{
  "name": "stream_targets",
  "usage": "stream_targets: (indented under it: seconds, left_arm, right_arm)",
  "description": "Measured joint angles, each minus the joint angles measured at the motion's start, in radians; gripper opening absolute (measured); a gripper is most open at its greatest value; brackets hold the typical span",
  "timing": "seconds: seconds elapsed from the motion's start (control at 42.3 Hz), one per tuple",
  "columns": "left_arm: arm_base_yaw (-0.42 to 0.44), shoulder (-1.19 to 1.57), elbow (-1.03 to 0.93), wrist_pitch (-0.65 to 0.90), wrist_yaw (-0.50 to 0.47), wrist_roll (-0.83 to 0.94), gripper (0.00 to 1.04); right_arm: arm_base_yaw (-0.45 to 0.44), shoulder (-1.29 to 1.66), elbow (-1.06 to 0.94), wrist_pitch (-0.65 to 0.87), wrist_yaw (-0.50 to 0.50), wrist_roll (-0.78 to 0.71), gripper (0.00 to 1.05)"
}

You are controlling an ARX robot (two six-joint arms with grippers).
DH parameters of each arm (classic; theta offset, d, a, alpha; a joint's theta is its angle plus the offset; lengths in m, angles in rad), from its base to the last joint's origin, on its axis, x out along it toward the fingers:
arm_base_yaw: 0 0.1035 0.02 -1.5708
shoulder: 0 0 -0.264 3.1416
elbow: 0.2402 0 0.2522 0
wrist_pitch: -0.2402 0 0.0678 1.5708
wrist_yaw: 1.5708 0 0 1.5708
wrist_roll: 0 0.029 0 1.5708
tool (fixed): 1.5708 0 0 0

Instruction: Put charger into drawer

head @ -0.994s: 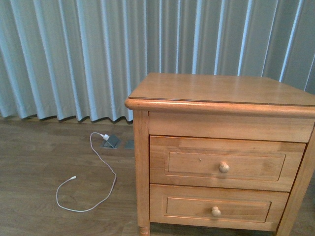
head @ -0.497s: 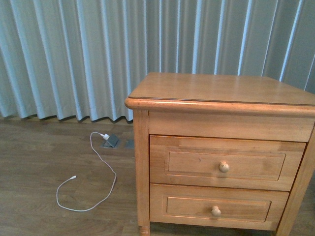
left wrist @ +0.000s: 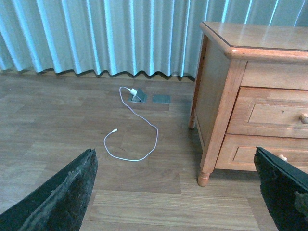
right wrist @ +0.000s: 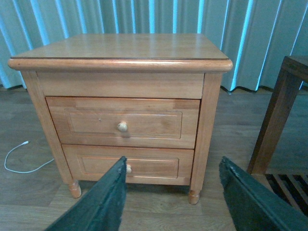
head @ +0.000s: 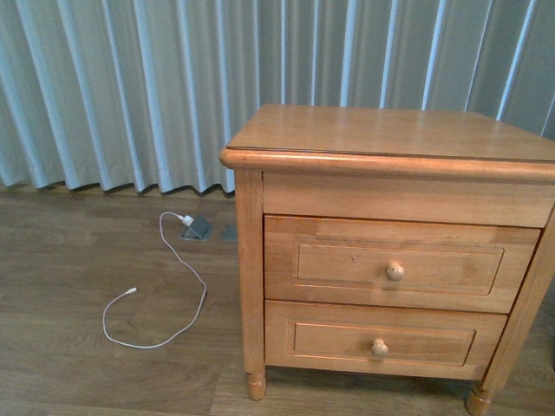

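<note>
The charger with the white cable is in view. The light-brown nightstand (head: 390, 139) stands on the wooden floor. Its upper drawer (head: 347, 270) is shut, with a round pale knob (head: 395, 271). It also shows in the right wrist view (right wrist: 86, 122) and at the edge of the left wrist view (left wrist: 274, 113). My left gripper (left wrist: 174, 185) is open and empty, facing the floor left of the nightstand. My right gripper (right wrist: 173, 185) is open and empty, facing the nightstand's front a short way off. Neither arm shows in the front view.
The lower drawer (head: 329, 341) is shut. A long all-white cable (head: 178, 277) loops on the floor from a floor socket (head: 198, 228). Pale curtains (head: 130, 87) hang behind. A dark wooden furniture leg (right wrist: 276, 120) stands right of the nightstand.
The front view has shifted: the nightstand sits higher in the picture and its feet now show. The drawers and the white cable have not moved.
</note>
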Motion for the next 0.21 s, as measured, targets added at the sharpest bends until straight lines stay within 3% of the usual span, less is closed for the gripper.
stream_targets:
  seconds: [0.166, 0.213]
  left_arm:
    - [0.0, 0.0, 0.0, 0.0, 0.0, 0.0, 0.99]
    - [0.0, 0.0, 0.0, 0.0, 0.0, 0.0, 0.99]
  right_arm:
    - [0.0, 0.0, 0.0, 0.0, 0.0, 0.0, 0.95]
    - [0.0, 0.0, 0.0, 0.0, 0.0, 0.001, 0.98]
